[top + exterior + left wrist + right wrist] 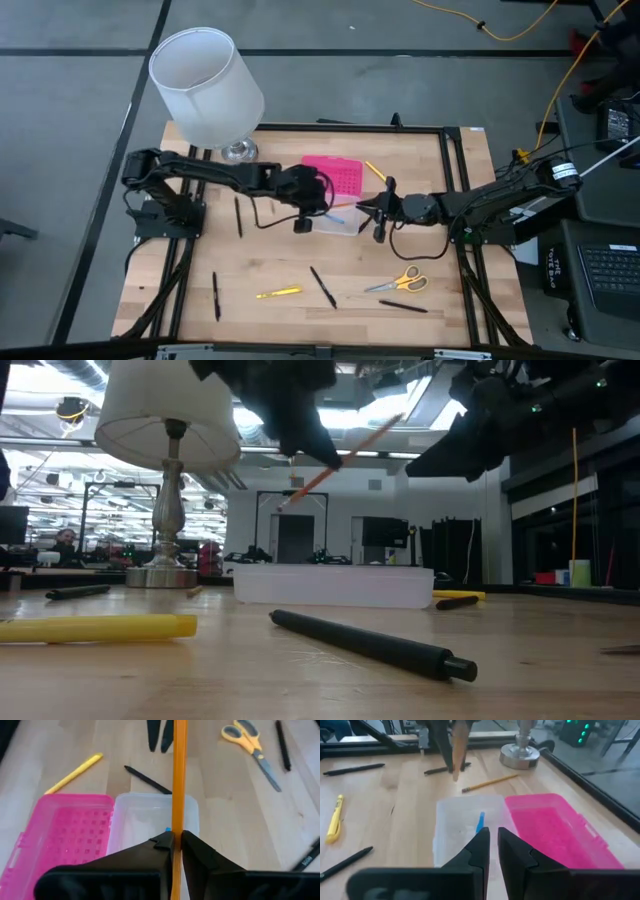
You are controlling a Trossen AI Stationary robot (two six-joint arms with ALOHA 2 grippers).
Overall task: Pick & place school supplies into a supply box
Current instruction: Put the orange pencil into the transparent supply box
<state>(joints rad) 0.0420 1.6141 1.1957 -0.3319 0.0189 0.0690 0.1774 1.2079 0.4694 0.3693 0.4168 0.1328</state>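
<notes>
1. Supply box lies open mid-table, pink lid flat beside clear base; a blue pen is inside.
2. Left gripper is clamped on the orange pencil, above the base.
3. Right gripper hovers nearby, jaws slightly parted, empty.
4. Recommended: align the pencil lengthwise with the base, lower, then release.

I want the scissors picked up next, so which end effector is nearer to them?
Right. The right end effector hangs over the mid-table, up-table of the scissors; the left end effector sits farther away.
</notes>
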